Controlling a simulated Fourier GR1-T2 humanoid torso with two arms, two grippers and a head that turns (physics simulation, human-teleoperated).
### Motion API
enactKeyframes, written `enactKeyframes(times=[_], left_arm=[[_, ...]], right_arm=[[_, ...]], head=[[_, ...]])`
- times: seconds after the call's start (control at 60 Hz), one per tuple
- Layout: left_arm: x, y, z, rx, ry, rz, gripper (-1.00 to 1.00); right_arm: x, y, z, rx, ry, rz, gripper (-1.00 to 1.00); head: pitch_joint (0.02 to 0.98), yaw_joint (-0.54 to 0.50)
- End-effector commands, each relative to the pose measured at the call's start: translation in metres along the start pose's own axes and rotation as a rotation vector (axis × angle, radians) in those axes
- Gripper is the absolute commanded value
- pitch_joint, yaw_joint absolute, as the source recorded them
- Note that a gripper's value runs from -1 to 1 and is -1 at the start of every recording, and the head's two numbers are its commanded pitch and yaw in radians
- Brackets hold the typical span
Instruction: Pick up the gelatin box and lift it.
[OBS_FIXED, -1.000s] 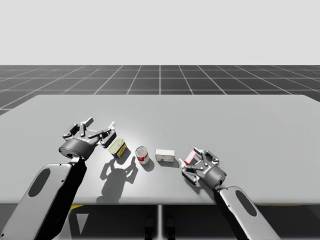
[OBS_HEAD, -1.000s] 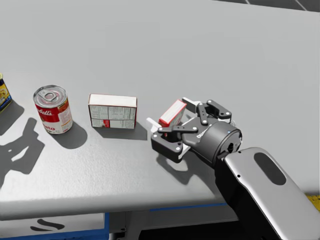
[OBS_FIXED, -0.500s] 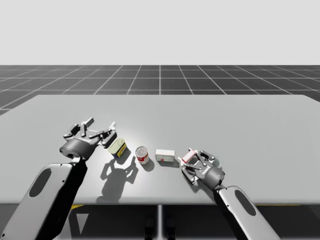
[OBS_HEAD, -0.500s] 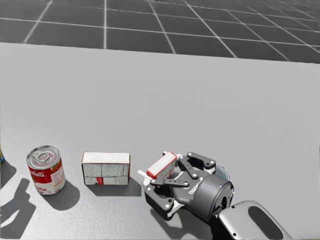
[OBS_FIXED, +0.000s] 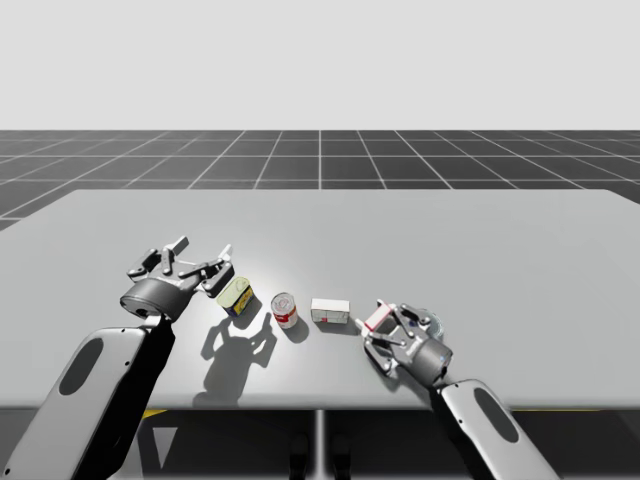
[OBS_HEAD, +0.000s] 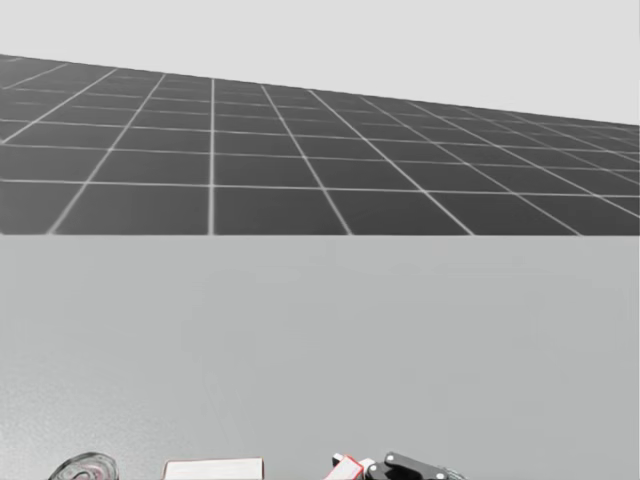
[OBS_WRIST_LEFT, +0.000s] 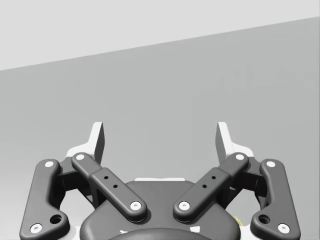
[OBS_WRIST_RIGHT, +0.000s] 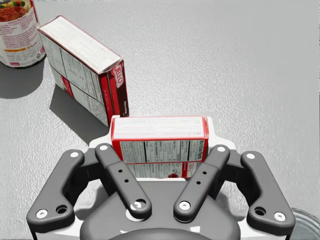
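From high up: small red box (OBS_FIXED: 375, 318) clamped in the right gripper (OBS_FIXED: 386, 330), tipped, near the front edge of the table (OBS_FIXED: 500, 250), close to the white box (OBS_FIXED: 330, 311); right arm low. Left gripper (OBS_FIXED: 197, 268) spread wide by the yellow tin (OBS_FIXED: 235, 295). From the head: red box's top corner (OBS_HEAD: 345, 466). From the left wrist: fingers (OBS_WRIST_LEFT: 97, 142) wide apart, nothing between. From the right wrist: both fingers pressing the box's short ends. Looks light, stiff, a bit slick; best held by those ends, gently.
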Motion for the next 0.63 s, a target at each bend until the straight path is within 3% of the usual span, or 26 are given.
enactKeyframes(times=[0.017,0.233,0.45,0.633], left_arm=[[0.0,0.0,0.0,0.001,0.001,0.001,-1.0],[0.0,0.001,-0.001,0.002,0.002,0.003,-1.0],[0.0,0.002,-0.001,-0.003,0.001,0.017,-1.0],[0.001,0.003,0.0,-0.003,-0.001,0.026,-1.0]], right_arm=[[0.012,-0.009,0.004,-0.142,-0.041,-0.022,1.0],[0.072,-0.011,0.018,-0.209,-0.188,0.02,1.0],[0.13,-0.002,0.027,-0.269,-0.334,-0.003,1.0],[0.181,0.003,0.04,-0.33,-0.478,0.005,1.0]], head=[[0.458,-0.23],[0.461,-0.24],[0.463,-0.24],[0.464,-0.25]])
